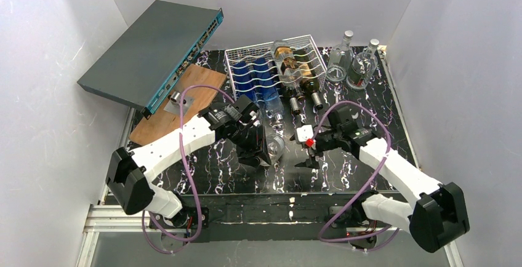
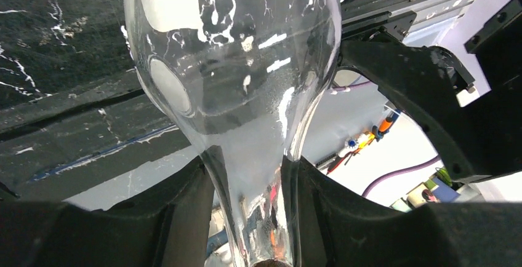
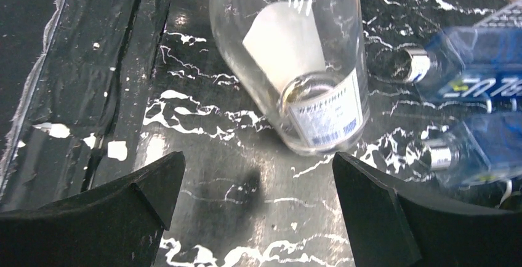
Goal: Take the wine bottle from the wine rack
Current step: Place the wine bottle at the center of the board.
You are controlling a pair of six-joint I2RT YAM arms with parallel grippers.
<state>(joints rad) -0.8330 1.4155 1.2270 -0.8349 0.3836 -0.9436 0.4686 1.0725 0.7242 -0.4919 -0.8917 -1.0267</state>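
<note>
The white wire wine rack [image 1: 240, 55] stands at the back middle, with blue bottles [image 1: 253, 77] on its left side and brown bottles [image 1: 301, 70] on its right. My left gripper [image 1: 263, 130] is shut on the neck of a clear glass wine bottle [image 1: 274, 144], which is held in front of the rack with its base toward my right gripper. In the left wrist view the bottle [image 2: 234, 64] fills the frame, its neck pinched between my fingers [image 2: 255, 218]. My right gripper [image 1: 309, 158] is open and empty over the table. Its view [image 3: 255, 193] shows the clear bottle's base [image 3: 295, 51] just ahead.
A grey network switch [image 1: 154, 51] leans at the back left above a wooden board [image 1: 157, 125]. Two clear bottles [image 1: 340, 58] [image 1: 362, 65] stand at the back right. Blue bottle necks [image 3: 468, 76] stick out of the rack's front. White walls enclose the table.
</note>
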